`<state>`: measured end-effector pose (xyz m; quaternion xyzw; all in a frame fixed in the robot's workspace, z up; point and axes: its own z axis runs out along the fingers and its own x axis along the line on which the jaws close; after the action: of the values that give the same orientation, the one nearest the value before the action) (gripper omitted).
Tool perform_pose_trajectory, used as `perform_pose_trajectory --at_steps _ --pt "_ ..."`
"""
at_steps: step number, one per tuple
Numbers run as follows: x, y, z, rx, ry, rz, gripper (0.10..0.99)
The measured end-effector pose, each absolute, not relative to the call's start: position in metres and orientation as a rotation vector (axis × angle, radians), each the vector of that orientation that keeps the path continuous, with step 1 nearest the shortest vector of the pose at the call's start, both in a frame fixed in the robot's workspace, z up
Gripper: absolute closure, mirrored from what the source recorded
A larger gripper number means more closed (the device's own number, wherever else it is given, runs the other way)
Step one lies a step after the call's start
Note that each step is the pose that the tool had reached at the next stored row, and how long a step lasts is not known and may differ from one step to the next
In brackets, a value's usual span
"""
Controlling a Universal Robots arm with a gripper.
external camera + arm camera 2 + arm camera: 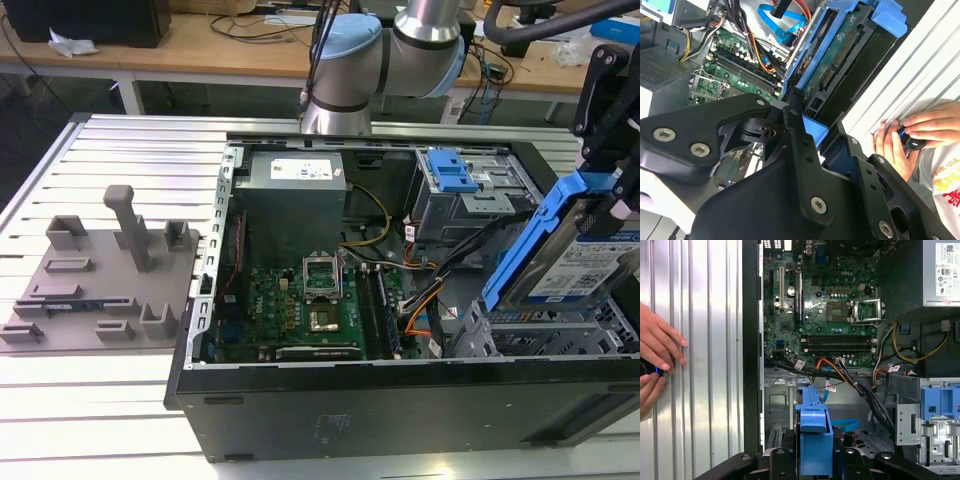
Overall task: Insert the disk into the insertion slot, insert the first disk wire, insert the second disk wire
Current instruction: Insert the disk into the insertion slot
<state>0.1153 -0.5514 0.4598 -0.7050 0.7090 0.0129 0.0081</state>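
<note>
1. The disk, a flat silver rectangular hard drive with a white label framed by a bright blue plastic caddy, hung tilted in the air at the exterior view's right, upper end raised.
2. The black pincer was closed on the disk's upper end, clamping the blue caddy between its fingers.
3. Just beneath lay the insertion slot, a grey perforated sheet-metal bay. Whether the disk's lower edge touched it could not be told.
4. Beyond the bay stood a taller grey metal cage with a blue latch, and orange cables ran loose between the two.
5. A green motherboard and a grey box-shaped power supply filled the rest of the open black computer case.
6. The case lay on a silver slatted worktop, with a grey plastic fixture plate at the exterior view's left.
7. A person's hands rested on the worktop beside the case, holding a small black object.
</note>
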Motion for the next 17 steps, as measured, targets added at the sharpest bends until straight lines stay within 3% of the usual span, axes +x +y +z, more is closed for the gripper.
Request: perform_pose_trajectory --at_steps 17 --pt "0.116 -0.552 0.446 -2.204 2.216 0.04 0.718"
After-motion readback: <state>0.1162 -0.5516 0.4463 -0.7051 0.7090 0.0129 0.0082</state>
